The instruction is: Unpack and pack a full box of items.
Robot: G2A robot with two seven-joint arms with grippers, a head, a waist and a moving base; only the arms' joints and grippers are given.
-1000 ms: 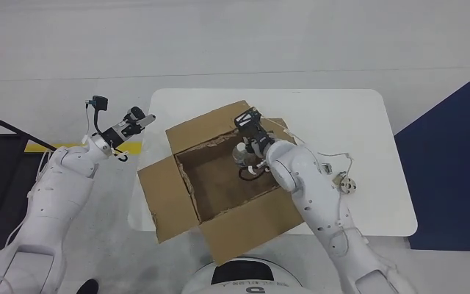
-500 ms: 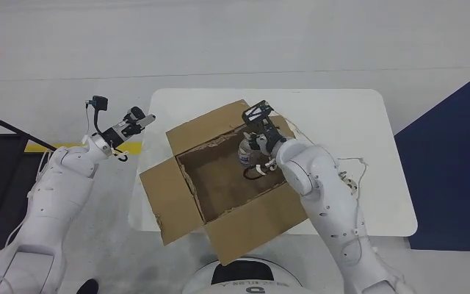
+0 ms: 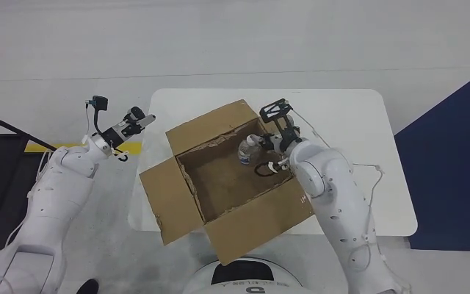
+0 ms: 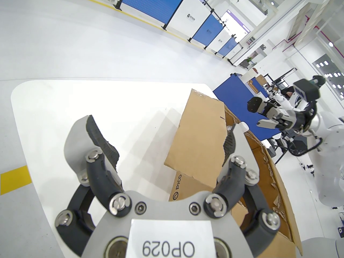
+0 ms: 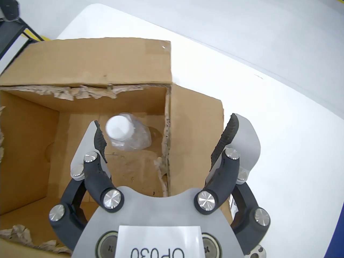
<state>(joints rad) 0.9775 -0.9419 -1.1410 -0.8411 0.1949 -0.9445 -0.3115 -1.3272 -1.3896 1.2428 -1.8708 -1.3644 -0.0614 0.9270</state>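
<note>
Right arm was bent over the box mid-frame, right gripper above its upper-right inside corner, fingers spread wide and empty, the bottle standing free there; left gripper hung at frame left off the table edge, fingers apart.

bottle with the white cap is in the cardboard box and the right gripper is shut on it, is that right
Not quite. The bottle is in the cardboard box, but the right gripper is open, not shut on it: the right wrist view shows its fingers spread wide above the box corner where the bottle stands.
</note>
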